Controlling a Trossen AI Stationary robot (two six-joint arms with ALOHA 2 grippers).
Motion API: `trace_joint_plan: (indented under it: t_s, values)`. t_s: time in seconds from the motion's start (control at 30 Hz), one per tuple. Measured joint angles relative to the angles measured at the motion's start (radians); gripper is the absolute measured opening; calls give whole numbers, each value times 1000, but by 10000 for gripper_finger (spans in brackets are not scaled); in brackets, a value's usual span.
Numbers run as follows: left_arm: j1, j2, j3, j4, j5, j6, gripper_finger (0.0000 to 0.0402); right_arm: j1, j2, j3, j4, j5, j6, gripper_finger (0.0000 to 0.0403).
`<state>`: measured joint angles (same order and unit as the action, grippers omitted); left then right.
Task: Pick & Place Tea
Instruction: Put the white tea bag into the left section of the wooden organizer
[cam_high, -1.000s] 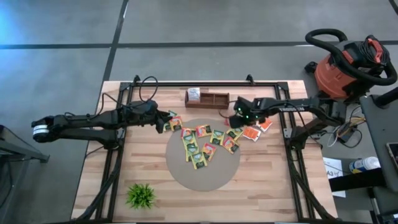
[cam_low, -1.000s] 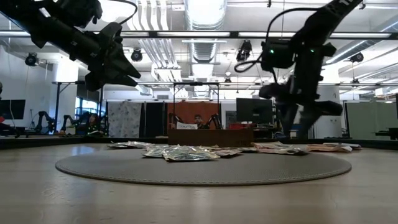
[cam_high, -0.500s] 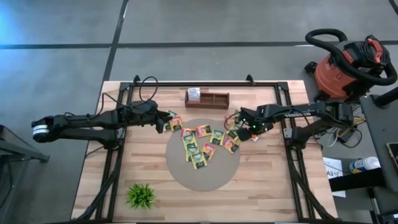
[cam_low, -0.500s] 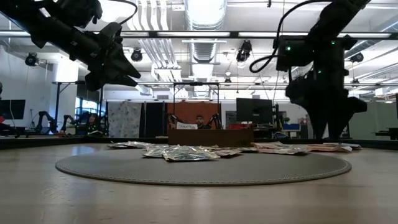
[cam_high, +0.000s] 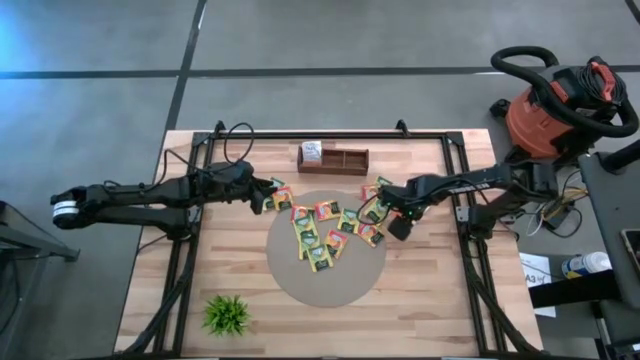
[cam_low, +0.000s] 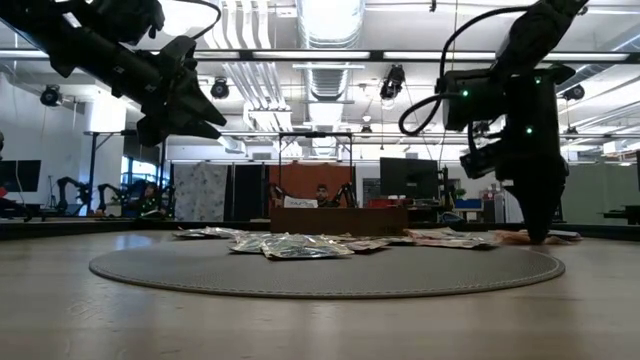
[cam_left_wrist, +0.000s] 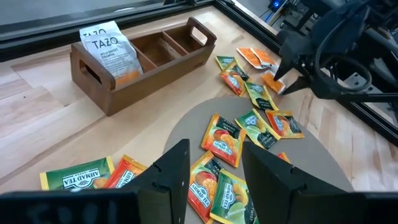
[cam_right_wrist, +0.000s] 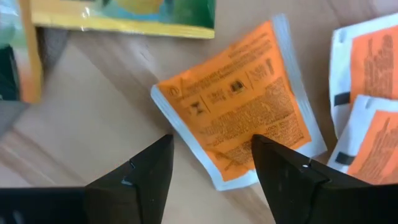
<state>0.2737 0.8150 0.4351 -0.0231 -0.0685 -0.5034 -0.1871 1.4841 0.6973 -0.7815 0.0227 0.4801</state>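
Note:
Several flat tea sachets (cam_high: 325, 235), yellow-green and orange, lie on and around a round grey mat (cam_high: 325, 285); they also show in the left wrist view (cam_left_wrist: 239, 134). My right gripper (cam_high: 398, 226) is open and points down at the mat's right edge, low over the tabletop (cam_low: 540, 236). Its fingers stand either side of the near corner of an orange sachet (cam_right_wrist: 239, 121), which lies flat on the wood. My left gripper (cam_high: 272, 193) is open and empty. It hangs well above the table (cam_low: 185, 100) at the mat's far left. My right gripper's open fingers (cam_right_wrist: 134, 177) come from above, pointing down, with the orange sachet's corner (cam_right_wrist: 227, 177) between them. I cannot tell whether they touch the sachet or the table.
A wooden compartment box (cam_high: 335, 158) with a white Tazo packet (cam_left_wrist: 112, 53) stands at the table's far side. A small green plant (cam_high: 226, 313) stands at the near left. Two more orange sachets (cam_right_wrist: 373, 93) lie beside the gripped-at one. A vacuum cleaner (cam_high: 560, 100) stands off the table's right.
My right gripper has moved from over the sachets near the box toward the table's near edge. It has come down to just above the tabletop over the orange sachet. My left arm has kept still.

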Motion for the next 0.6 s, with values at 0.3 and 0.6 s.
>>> trace_joint_plan:
  t_s: [0.3,0.6]
  values:
    - [0,0,0,0,0,-18,140,0,62,4,13,-14,-88,164]
    - [0,0,0,0,-1,-27,140,-1,12,-4,57,-23,-69,26]
